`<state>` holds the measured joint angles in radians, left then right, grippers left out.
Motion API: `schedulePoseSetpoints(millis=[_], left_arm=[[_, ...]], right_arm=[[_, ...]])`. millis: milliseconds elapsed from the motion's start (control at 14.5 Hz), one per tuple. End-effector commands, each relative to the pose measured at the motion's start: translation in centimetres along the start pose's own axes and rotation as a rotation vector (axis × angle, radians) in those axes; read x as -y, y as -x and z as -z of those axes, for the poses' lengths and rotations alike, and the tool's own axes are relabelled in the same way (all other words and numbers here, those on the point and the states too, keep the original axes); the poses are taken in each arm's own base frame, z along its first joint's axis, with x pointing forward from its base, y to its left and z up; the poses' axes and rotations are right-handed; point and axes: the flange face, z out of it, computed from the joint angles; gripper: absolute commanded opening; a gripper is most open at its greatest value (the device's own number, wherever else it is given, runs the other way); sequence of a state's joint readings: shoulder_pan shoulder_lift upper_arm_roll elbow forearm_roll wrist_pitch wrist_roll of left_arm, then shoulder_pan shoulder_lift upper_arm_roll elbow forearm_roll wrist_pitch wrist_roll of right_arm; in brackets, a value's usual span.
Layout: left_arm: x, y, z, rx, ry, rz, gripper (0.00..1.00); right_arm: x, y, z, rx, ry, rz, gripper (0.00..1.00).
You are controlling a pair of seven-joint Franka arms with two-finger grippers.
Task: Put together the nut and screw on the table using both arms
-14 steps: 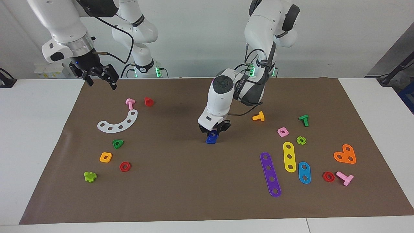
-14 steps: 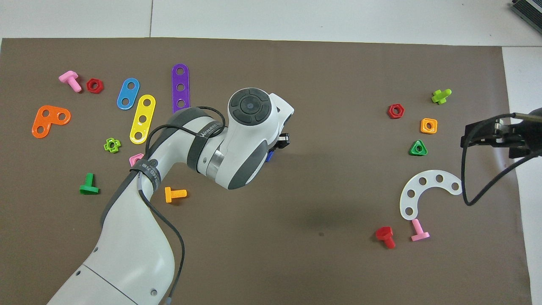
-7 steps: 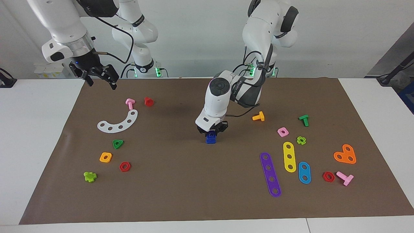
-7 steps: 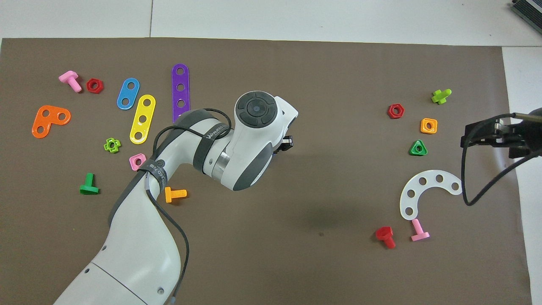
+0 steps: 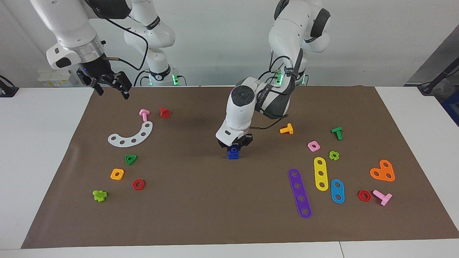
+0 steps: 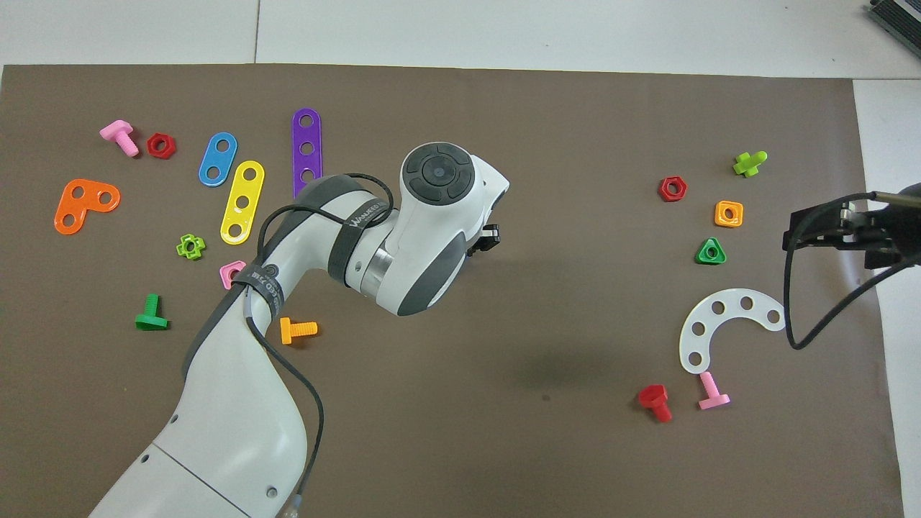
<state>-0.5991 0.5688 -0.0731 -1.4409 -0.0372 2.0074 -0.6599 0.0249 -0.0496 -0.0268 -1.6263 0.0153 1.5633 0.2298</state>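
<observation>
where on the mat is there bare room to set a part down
Bare mat lies between the blue piece under the left end effector and the green triangular nut, and along the mat edge farthest from the robots past the purple strip. Crowded: around the yellow strip and around the white arc.

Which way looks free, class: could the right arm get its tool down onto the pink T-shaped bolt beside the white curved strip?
Probably yes. The right tool hangs open in the air over the mat's edge, the pink T-shaped bolt lies uncovered by the white curved strip, and the left tool is shut on the blue piece mid-mat.
</observation>
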Motion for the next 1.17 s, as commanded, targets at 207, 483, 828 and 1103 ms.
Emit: schedulePoseSetpoints(millis=[207,483,828,1103], left_arm=[[-0.5,-0.1,-1.6,0.008,-0.01,0.009,0.26],[-0.5,0.3,-2.7,0.013,-0.014,0.008,0.25],[-0.4,0.4,-3.3,0.005,-0.009,0.013,0.32],[-0.3,0.1,-3.0,-0.015,-0.027,0.0,1.0]], right_arm=[[0.1,0.3,0.1,0.008,-0.011,0.003,1.0],[0.1,0.3,0.1,0.008,-0.011,0.003,1.0],[0.1,0.3,0.1,0.008,-0.011,0.003,1.0],[0.1,0.3,0.1,0.008,-0.011,0.003,1.0]])
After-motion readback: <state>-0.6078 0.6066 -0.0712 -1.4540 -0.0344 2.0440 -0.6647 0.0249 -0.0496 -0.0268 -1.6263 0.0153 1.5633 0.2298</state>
